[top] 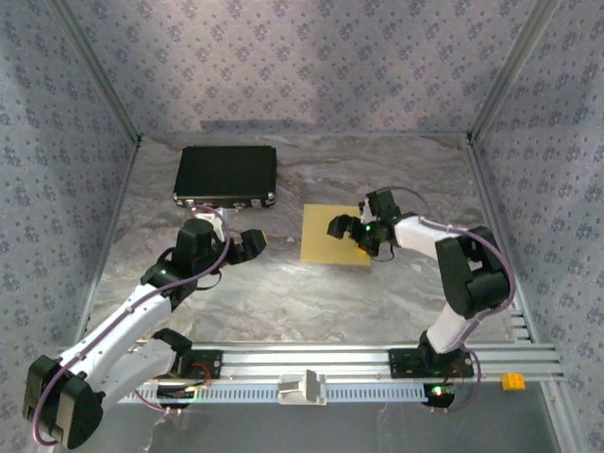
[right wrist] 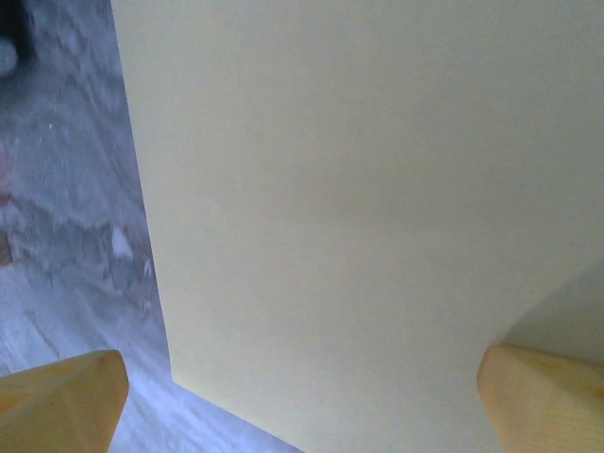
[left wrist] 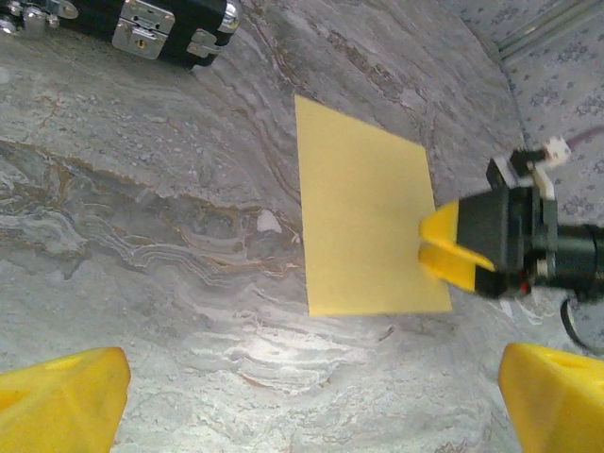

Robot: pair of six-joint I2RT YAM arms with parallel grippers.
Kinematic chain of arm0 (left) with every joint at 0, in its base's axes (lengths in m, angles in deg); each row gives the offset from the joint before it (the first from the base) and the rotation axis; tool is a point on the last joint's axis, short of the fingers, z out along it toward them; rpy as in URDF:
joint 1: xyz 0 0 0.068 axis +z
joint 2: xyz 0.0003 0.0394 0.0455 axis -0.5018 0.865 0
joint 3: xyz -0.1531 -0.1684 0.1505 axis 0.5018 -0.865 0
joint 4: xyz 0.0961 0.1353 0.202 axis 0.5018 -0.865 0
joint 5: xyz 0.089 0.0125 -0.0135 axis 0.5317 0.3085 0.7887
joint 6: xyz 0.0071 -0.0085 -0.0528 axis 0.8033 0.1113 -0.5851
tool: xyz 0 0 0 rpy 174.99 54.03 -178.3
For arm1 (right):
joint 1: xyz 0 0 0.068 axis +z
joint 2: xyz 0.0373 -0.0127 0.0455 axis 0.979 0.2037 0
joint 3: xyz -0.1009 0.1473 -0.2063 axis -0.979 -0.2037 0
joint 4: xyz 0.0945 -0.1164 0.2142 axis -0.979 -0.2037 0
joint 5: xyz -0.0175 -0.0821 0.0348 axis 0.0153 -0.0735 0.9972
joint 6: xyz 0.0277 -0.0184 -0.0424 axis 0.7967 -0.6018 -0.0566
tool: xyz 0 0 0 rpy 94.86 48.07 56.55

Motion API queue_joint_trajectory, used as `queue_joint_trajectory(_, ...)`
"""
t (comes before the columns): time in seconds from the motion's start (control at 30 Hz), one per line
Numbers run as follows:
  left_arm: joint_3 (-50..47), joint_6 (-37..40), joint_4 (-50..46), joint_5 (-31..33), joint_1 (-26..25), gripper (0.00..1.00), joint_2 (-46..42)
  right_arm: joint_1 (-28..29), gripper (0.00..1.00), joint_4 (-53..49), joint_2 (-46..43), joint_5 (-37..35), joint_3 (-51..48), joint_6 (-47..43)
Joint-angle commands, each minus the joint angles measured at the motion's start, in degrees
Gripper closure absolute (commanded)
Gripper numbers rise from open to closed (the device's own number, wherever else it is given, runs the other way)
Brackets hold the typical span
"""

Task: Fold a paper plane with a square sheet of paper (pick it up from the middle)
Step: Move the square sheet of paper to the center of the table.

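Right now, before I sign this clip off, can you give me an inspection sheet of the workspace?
Surface: grey marbled table, no spills seen.
Job's things: square sheet of paper lies unfolded mid-table; its edge by the right gripper may curl up slightly.
Clutter: closed black case at the far left, apart from the paper; small orange block on the rail's right end.
Grippers: left gripper open over bare table between case and paper; right gripper open, low at the paper's right edge, contact unclear.
Cables: purple cables loop along both arms, clear of the paper.
Surroundings: patterned walls on three sides; aluminium rail at the near edge.
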Motion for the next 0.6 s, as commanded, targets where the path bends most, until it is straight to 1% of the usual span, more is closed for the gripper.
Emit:
queue_joint_trajectory(0.0, -1.27, -1.56, -1.9, 2.32, -0.25, 0.0, -0.09, 5.6, 0.01, -2.7, -1.39, -5.22, -6.39, 8.77)
queue_joint_trajectory(0.07, -1.64, -1.06, -2.03, 2.84, -0.36, 0.0, -0.62, 8.92, 0.01, -0.39, -3.92, -7.45, -8.44, 11.43)
queue_joint_trajectory(0.13, -1.84, -0.68, -2.5, 3.6, -0.29, 0.0, -1.14, 10.83, 0.01, -0.31, -6.38, -9.32, -8.88, 12.56)
queue_joint_trajectory(0.2, -1.98, 0.05, -2.52, 3.38, -0.25, 0.0, -2.03, 11.01, 0.01, -0.5, -8.56, -9.96, -8.39, 12.94)
queue_joint_trajectory(0.27, -2.17, 0.2, -2.09, 3.06, -0.25, 0.0, -2.82, 10.6, 0.01, 0.46, -9.8, -8.51, -7.12, 11.94)
queue_joint_trajectory(0.37, -2.43, -0.52, -1.71, 2.73, -0.31, 0.0, -3.34, 9.67, 0.01, -1.05, -8.37, -6.42, -3.15, 9.19)
queue_joint_trajectory(0.57, -2.33, -1.3, -3.06, 3.08, -0.26, 0.0, -4.22, 7.31, 0.01, -1.17, -1.32, -1.52, 1.56, 6.6)
